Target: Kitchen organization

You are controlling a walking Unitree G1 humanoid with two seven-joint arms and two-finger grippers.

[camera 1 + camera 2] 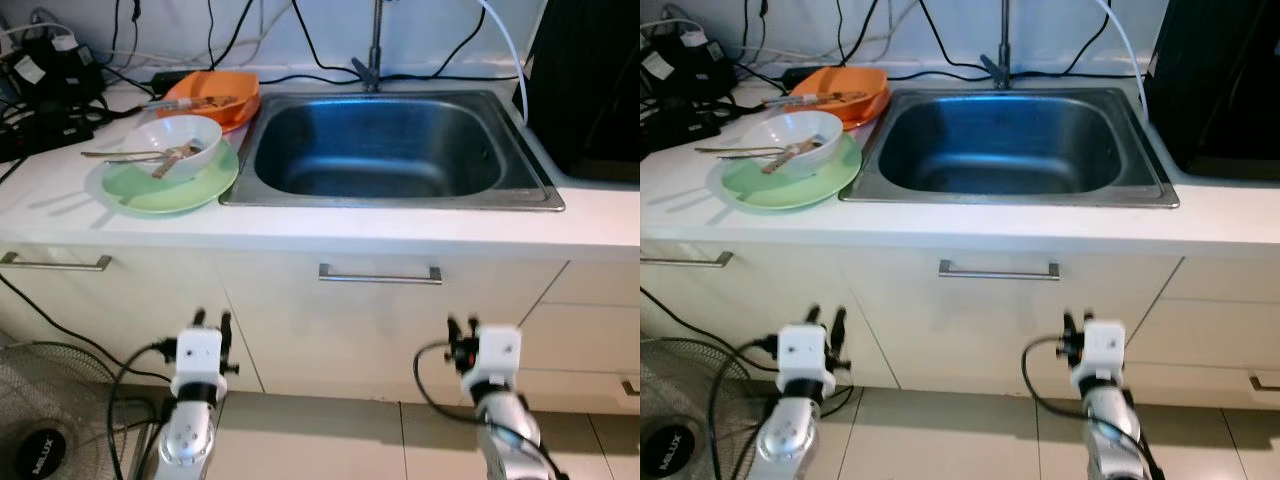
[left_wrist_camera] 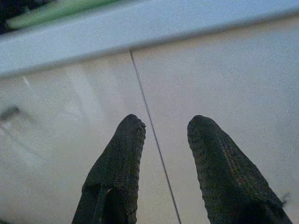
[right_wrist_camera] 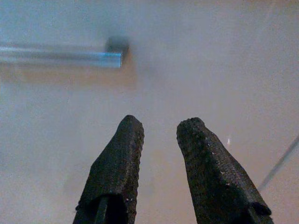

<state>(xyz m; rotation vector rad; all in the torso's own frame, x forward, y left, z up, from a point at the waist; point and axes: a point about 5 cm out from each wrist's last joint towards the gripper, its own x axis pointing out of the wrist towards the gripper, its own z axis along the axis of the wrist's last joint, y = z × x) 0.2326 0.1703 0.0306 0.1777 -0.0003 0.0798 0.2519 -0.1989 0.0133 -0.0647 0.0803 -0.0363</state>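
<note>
— Both grippers hang low before the cabinet fronts: left gripper (image 2: 161, 135) and right gripper (image 3: 159, 133) each with fingers slightly parted, holding nothing.

— And the dishes?

— Up on the counter, left of the sink (image 1: 385, 145): a white bowl (image 1: 180, 140) with cutlery on a green plate (image 1: 165, 185), an orange dish (image 1: 210, 95) behind.

— Risks?

— Likely a raised arm clipping the counter edge or drawer handle (image 1: 380, 272) — or nudging the stacked bowl off its plate.
</note>
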